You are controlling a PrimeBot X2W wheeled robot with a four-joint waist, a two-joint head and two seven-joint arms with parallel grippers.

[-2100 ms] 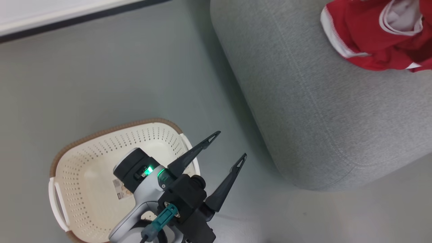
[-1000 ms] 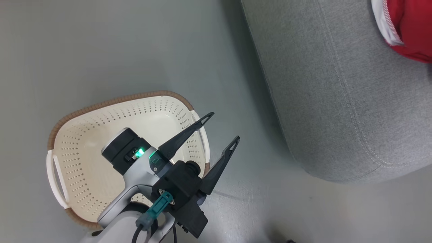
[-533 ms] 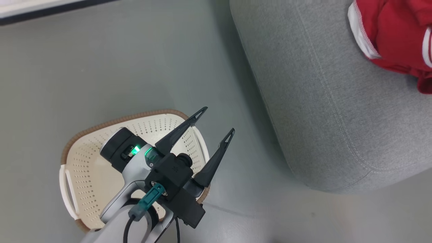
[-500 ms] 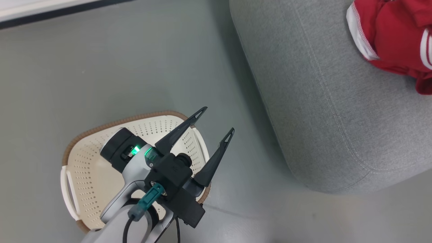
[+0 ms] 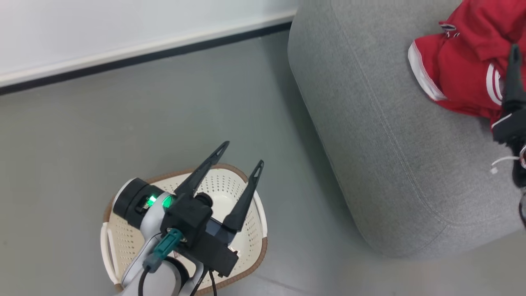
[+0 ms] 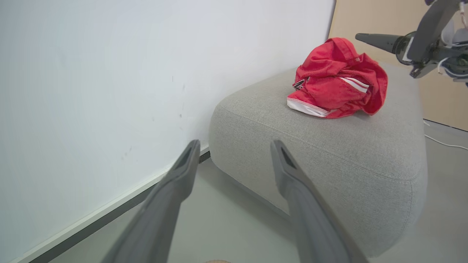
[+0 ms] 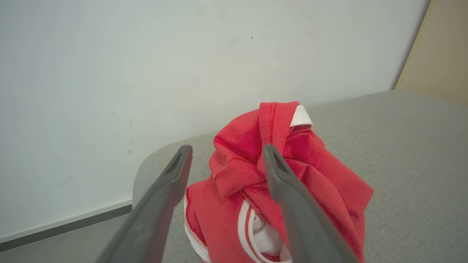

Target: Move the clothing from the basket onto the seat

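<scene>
Head camera overhead; both wrist cameras low, toward the clothing.

The left hand and arm hide most of the basket (head view); the clothing runs off-frame.

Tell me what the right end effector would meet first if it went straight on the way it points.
Most likely the clothing heaped on the seat: it lies straight ahead of the right end effector, though the gap to it is unclear.
</scene>
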